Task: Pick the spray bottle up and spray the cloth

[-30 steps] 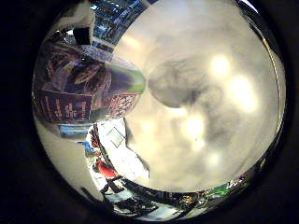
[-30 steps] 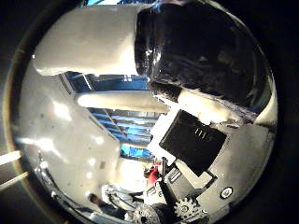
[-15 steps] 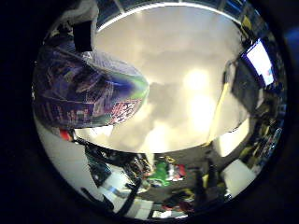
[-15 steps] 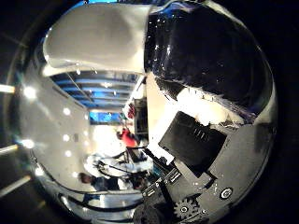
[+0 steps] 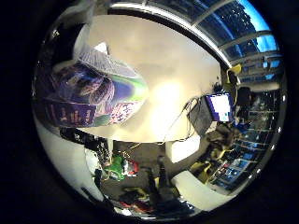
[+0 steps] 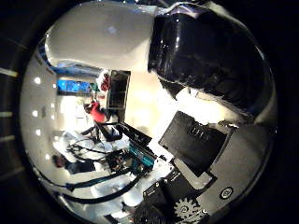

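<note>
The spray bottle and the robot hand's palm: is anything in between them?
Nothing. In the little finger side view the spray bottle sits close against the palm; the thumb side view shows the robot hand right beside it.

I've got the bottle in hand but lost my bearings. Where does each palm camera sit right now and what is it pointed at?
Little finger side palm view: on the palm's little-finger edge, looking past the spray bottle, close by with its printed label, toward the room: a lit monitor and a window. No clear part of the robot hand shows.
Thumb side palm view: on the palm's thumb edge, facing a dark glossy bulk close to the lens; white, black and geared parts of the robot hand fill one side.
Shared: both look out into the room; neither shows the cloth.
</note>
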### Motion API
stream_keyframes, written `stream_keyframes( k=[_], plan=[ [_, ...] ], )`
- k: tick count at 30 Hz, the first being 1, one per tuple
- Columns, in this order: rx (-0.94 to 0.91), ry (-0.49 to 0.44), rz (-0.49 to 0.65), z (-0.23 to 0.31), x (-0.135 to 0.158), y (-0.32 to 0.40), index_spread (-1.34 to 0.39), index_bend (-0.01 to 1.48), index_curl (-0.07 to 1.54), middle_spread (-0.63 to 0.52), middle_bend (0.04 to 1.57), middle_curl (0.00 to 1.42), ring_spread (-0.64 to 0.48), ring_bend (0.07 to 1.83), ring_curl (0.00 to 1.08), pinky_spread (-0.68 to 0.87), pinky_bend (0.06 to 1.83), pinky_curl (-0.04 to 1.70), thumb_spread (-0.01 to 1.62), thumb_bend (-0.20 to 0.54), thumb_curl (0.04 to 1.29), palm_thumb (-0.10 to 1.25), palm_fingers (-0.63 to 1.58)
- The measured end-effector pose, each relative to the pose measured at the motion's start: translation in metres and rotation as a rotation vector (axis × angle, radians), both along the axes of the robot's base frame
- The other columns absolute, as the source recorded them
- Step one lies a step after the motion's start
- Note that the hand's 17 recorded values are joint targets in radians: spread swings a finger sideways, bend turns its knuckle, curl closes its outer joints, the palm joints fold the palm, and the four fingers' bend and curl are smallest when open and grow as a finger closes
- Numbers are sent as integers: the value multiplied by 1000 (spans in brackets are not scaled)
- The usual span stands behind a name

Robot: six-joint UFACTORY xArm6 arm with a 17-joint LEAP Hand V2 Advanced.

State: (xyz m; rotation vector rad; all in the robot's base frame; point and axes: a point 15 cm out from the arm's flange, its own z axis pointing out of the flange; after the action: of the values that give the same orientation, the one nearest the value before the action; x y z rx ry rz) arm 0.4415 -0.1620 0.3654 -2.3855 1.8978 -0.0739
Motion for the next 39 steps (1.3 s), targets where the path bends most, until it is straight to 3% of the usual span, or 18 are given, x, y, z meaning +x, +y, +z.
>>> stream_keyframes(
  k=[6, 14, 20, 26, 39],
  plan=[
    [-148, 6, 56, -54, -8, 40, -180, 1212, 738, -88, 1404, 650, -198, 1407, 715, -185, 1021, 1423, 798, -17, 793, 1044, 1138],
    [-207, 62, 122, -124, -24, 82, -181, 1215, 742, -83, 1408, 652, -199, 1404, 718, -187, 1011, 1443, 792, -18, 808, 1033, 1139],
    [-259, 56, 141, -116, -21, 75, -184, 1217, 746, -80, 1409, 655, -201, 1403, 723, -184, 1009, 1455, 775, -19, 818, 1032, 1133],
    [-340, -20, 147, -70, -7, 58, -185, 1214, 749, -79, 1401, 658, -200, 1403, 725, -189, 1006, 1461, 764, -19, 827, 1024, 1135],
    [-319, 27, 131, -96, -9, 74, -186, 1210, 752, -80, 1392, 665, -200, 1400, 726, -196, 1010, 1467, 744, -20, 841, 1016, 1138]
  ],
)
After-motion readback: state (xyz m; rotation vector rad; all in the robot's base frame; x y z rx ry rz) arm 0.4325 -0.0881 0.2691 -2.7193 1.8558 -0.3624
